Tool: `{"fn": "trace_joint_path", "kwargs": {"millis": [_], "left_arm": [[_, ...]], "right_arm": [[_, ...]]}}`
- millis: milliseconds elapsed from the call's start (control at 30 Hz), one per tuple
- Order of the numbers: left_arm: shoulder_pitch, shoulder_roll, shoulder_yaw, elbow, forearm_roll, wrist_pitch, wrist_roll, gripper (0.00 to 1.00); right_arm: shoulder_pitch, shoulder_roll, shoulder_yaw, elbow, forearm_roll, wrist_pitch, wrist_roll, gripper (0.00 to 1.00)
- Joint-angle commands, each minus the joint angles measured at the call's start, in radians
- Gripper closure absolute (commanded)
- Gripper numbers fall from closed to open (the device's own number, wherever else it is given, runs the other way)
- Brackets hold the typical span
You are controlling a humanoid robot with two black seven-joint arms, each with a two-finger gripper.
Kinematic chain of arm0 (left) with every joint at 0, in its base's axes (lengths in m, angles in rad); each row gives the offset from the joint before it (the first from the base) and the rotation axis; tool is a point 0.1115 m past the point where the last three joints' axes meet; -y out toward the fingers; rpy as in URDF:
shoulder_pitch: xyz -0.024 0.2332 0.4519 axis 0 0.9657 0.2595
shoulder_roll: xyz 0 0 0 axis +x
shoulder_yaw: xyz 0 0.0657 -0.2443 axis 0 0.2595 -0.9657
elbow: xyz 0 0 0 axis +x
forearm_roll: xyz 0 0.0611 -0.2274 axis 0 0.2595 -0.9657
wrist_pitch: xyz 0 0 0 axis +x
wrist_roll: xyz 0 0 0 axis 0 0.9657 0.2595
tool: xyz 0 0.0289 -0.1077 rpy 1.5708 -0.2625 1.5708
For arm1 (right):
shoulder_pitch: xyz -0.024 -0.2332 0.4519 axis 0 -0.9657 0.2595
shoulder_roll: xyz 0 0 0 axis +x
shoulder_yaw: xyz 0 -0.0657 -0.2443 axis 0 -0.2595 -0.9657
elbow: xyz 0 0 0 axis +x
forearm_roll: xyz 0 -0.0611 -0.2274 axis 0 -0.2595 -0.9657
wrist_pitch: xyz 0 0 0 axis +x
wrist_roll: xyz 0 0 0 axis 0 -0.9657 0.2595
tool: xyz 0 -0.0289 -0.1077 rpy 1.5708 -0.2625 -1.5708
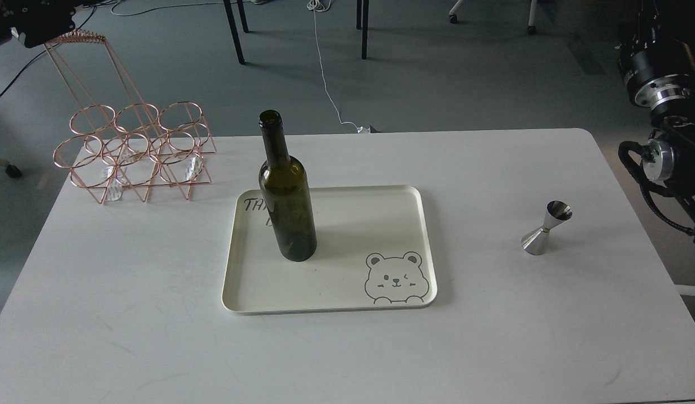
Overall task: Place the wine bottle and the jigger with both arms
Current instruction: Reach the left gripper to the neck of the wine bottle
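Observation:
The wine bottle (286,207) is dark olive-green and stands upright on the left half of a cream tray (347,303) in the middle of the white table. The jigger (546,228) is small and silver and stands upright on the bare table, right of the tray. My left arm shows only as a dark shape (30,21) in the top left corner, far from the bottle. My right arm (664,95) shows black and silver joints at the right edge, beyond the jigger. On neither arm can the fingers be made out. Neither touches anything.
A copper wire bottle rack (135,151) stands at the table's back left corner. The tray has a bear drawing (395,279) at its front right. Chair legs and a white cable (325,73) are on the floor behind the table.

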Motion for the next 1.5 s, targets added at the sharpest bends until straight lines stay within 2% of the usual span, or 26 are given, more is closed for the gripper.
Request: {"fn": "trace_joint_path", "kwargs": {"millis": [0, 200, 401, 634, 1035, 1269, 1469], "left_arm": [[0.002, 0.015, 0.011, -0.138, 0.159, 0.061, 0.0, 0.02], [0.013, 0.027, 0.077, -0.278, 0.491, 0.075, 0.01, 0.02], [0.015, 0.001, 0.164, -0.295, 0.625, 0.197, 0.009, 0.02], [0.033, -0.056, 0.222, -0.296, 0.855, 0.208, 0.004, 0.02], [0.038, -0.177, 0.235, -0.303, 0.923, 0.214, 0.007, 0.03], [0.048, -0.258, 0.238, -0.212, 0.966, 0.24, 0.007, 0.03], [0.048, -0.287, 0.236, -0.203, 0.967, 0.256, 0.007, 0.11]], "right_arm": [[-0.016, 0.003, 0.014, -0.025, 0.214, 0.114, 0.0, 0.03], [-0.041, -0.009, 0.018, -0.025, 0.294, 0.169, 0.0, 0.03], [-0.041, -0.035, 0.038, -0.026, 0.366, 0.253, 0.0, 0.03], [-0.041, -0.046, 0.064, -0.022, 0.368, 0.273, 0.0, 0.03], [-0.041, -0.046, 0.069, -0.023, 0.366, 0.275, 0.0, 0.03], [-0.041, -0.046, 0.077, -0.023, 0.366, 0.275, 0.0, 0.03], [-0.041, -0.047, 0.077, -0.025, 0.366, 0.275, 0.0, 0.03]]}}
